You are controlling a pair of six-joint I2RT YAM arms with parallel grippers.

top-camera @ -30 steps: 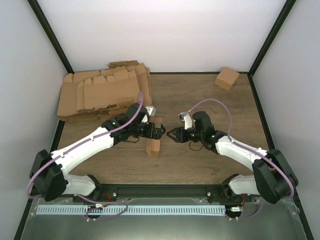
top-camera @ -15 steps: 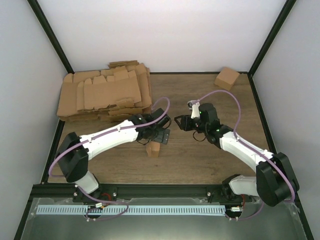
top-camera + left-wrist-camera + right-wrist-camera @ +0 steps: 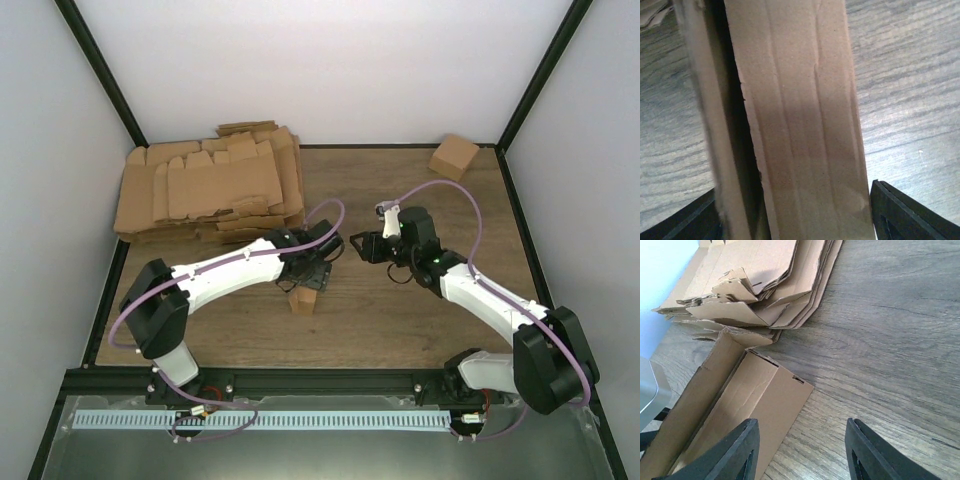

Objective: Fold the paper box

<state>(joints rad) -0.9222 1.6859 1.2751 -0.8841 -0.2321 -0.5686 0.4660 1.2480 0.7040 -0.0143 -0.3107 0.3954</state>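
Paper box: the paper box (image 3: 303, 298) stands on the wooden surface (image 3: 400, 320) near its middle. It is in front of the pile of blanks and directly under the left tool.
Box, left wrist view: a long brown panel (image 3: 805, 125) with faint lengthwise creases fills the frame, and a second, thinner wall runs beside it on the left with a dark gap between the two.
Box, right wrist view: the carton (image 3: 740, 405) shows a broad creased face with small notches along its far edge, and a side wall rises along its left.
Left tool: the left tool (image 3: 308, 276) is down over the box. Its two black fingers (image 3: 910, 212) sit at either side of the cardboard, the right one hard against the edge. Whether they are actually pinching it cannot be told.
Right tool: the right tool (image 3: 354, 244) hovers to the right of the box and points toward it. Its fingers (image 3: 735, 450) are set moderately apart, with only the box corner and the wood grain seen between them, and they grip nothing.
Pile of blanks: a thick pile of flat brown blanks (image 3: 205, 190) with ragged flaps lies in the far left corner, just behind the box.
Small carton: a cube-like brown carton (image 3: 453, 156) sits in the far right corner, well apart from everything else.
Cables: a purple cable (image 3: 325, 215) loops above each arm's wrist.
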